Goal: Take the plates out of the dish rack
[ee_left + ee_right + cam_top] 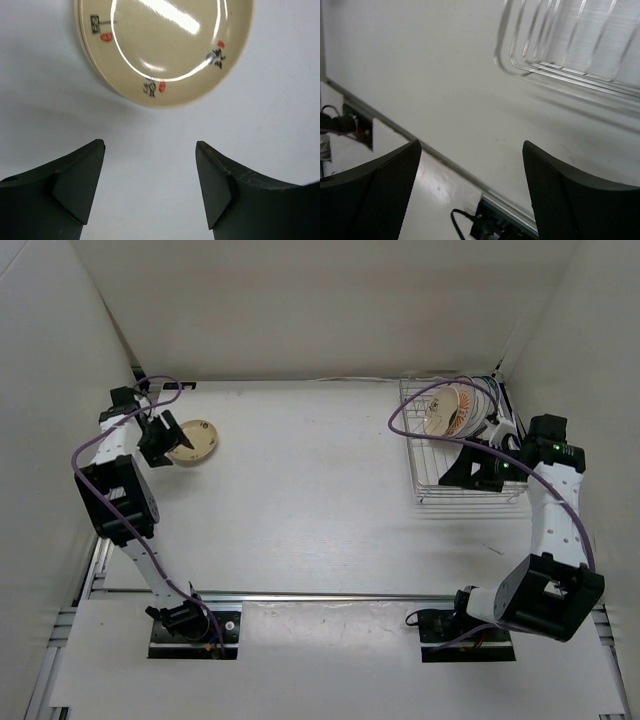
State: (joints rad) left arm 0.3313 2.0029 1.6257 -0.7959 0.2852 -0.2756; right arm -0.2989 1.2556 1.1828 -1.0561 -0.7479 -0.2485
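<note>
From above, the left gripper (160, 445) sits at the far left of the white table (310, 500), just beside a cream plate (193, 440) that lies flat on the surface, out of the rack. The dish rack (440, 490) stands at the far right. In its far end the remaining plates (448, 410) stand on edge: a cream one in front, one with an orange-red pattern behind it, and then paler ones. The right gripper (478, 472) hangs over the near part of the rack, and this view does not show how wide its fingers are. Plain white walls (300, 300) close in the table on three sides, and purple cables (420, 400) loop off both arms.

In the left wrist view, the left gripper (150, 144) has its fingers spread wide with nothing between them and touches nothing. The cream plate (165, 45), marked with black characters and red dabs, rests on the table (280, 115) just beyond the fingertips.

In the right wrist view, the right gripper (471, 143) is likewise spread wide and empty. A corner of the dish rack (560, 65) shows at the upper right, with bare white table (420, 75) below it and a metal rail (450, 167) along the table's edge.
</note>
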